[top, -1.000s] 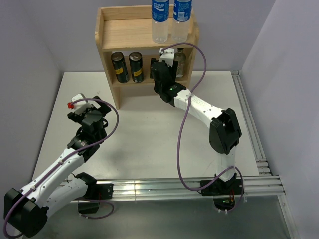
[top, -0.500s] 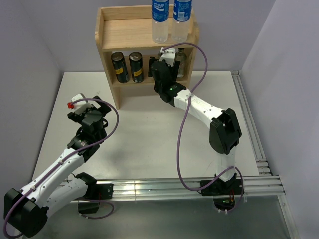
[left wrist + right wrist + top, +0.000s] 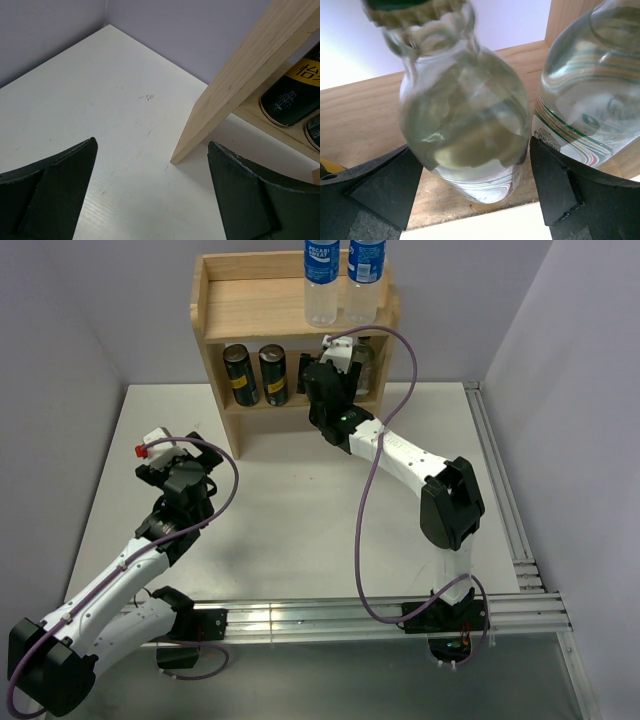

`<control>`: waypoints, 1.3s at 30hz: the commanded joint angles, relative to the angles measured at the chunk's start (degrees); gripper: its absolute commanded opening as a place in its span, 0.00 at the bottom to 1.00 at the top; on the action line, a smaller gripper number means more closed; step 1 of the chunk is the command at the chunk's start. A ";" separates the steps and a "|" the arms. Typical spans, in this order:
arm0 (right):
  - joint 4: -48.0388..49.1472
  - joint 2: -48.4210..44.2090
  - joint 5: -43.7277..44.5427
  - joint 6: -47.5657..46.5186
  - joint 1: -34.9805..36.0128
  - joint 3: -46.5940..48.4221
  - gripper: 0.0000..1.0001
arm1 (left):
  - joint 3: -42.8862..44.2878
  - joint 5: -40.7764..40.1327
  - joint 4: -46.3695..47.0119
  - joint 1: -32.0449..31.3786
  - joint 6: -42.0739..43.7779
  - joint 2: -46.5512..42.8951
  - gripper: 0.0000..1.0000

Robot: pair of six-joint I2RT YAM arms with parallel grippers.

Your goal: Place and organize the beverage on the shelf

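The white desk [image 3: 300, 500] carries the wooden shelf [image 3: 250, 310] at its 12 o'clock edge. The right arm reaches from 5 o'clock into the lower tier, and the left arm lies toward 8 o'clock. Two blue-labelled plastic bottles [image 3: 321, 285] [image 3: 364, 280] stand on the top tier's 3 o'clock end. Below, two dark cans [image 3: 240, 375] [image 3: 273, 375] stand at 9 o'clock, and two glass bottles [image 3: 470, 125] [image 3: 590, 90] stand at 3 o'clock, just beside each other. The right tool [image 3: 475, 170] has its jaws apart, flanking the capped glass bottle, which rests on the board. The left tool [image 3: 150, 200] is spread wide over bare desk by the shelf's side panel.
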 commanded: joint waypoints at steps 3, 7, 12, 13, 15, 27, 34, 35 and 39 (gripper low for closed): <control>4.12 -3.71 2.18 1.28 -1.74 0.39 0.91 | -0.08 0.56 1.78 0.18 1.10 -0.56 0.99; 3.76 -5.29 2.44 2.08 -1.04 -2.15 0.91 | -0.17 0.73 1.78 0.27 1.10 -0.64 0.99; 3.85 -7.75 2.61 3.48 0.45 -5.84 0.92 | -0.08 0.64 1.69 0.27 0.92 -0.64 0.99; 3.85 -8.02 2.88 3.75 0.72 -6.98 0.92 | -0.08 0.73 1.60 0.27 0.92 -0.64 0.99; 4.20 -8.72 3.05 4.10 1.33 -8.39 0.93 | -0.08 0.73 1.60 0.27 0.92 -0.82 0.99; 0.69 -15.22 5.08 12.17 9.15 -23.22 0.93 | -0.17 0.47 1.25 0.27 1.01 -1.70 0.99; -15.99 -29.01 11.12 21.67 20.92 -30.45 0.95 | -0.26 1.78 1.07 0.18 0.66 -2.23 0.99; -17.75 -31.81 14.01 22.46 22.94 -30.81 0.95 | -0.17 1.96 0.81 0.18 0.39 -2.31 0.99; -29.07 -37.80 23.40 24.84 32.94 -30.02 0.96 | 0.01 5.03 0.81 0.01 0.04 -3.63 0.99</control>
